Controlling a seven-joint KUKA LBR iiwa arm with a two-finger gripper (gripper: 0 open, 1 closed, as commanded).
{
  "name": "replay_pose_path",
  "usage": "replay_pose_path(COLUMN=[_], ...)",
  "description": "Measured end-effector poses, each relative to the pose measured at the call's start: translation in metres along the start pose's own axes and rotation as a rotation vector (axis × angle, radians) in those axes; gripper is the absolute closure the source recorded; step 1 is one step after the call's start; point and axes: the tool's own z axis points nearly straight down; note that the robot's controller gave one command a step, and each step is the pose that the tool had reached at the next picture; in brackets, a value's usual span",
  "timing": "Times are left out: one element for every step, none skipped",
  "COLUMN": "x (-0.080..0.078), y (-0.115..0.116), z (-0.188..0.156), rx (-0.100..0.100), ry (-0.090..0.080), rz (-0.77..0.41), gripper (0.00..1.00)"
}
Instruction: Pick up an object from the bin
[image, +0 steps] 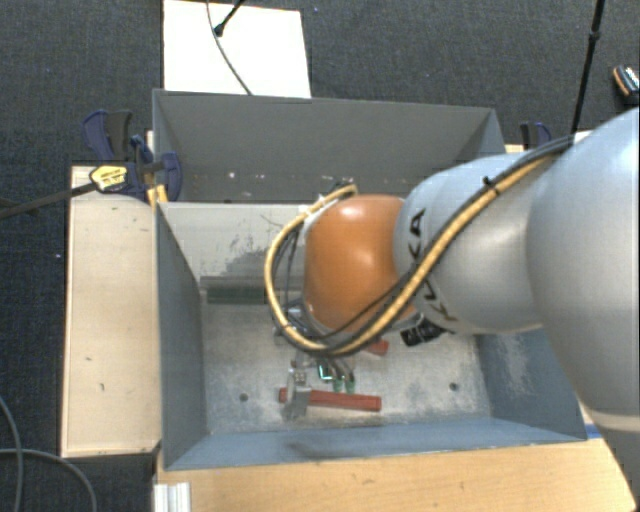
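My gripper (300, 388) reaches down under the orange wrist cover to the floor of the bin, near its front wall. Right at its tip lies a long red flat piece (340, 401), stretched left to right along the floor. The left end of that piece sits under the gripper's tip. A small green bit (330, 374) shows just above the red piece, beside the gripper. Another red thing (377, 347) peeks out from under the arm to the right.
A dark grey bar (232, 292) lies against the back wall at the left. The arm and its orange cover hide the middle and right of the bin. Bare floor shows at the left and at the front right.
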Motion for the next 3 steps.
replay_pose_path(x=[-0.006,-0.007,-0.021], y=[-0.066,-0.061,-0.100], z=[0.069,0.065,-0.071], rx=[0.004,-0.001,-0.001], ry=[-0.001,-0.007,-0.017], rz=[0.004,0.004,-0.012], gripper=[0.00,1.00,1.00])
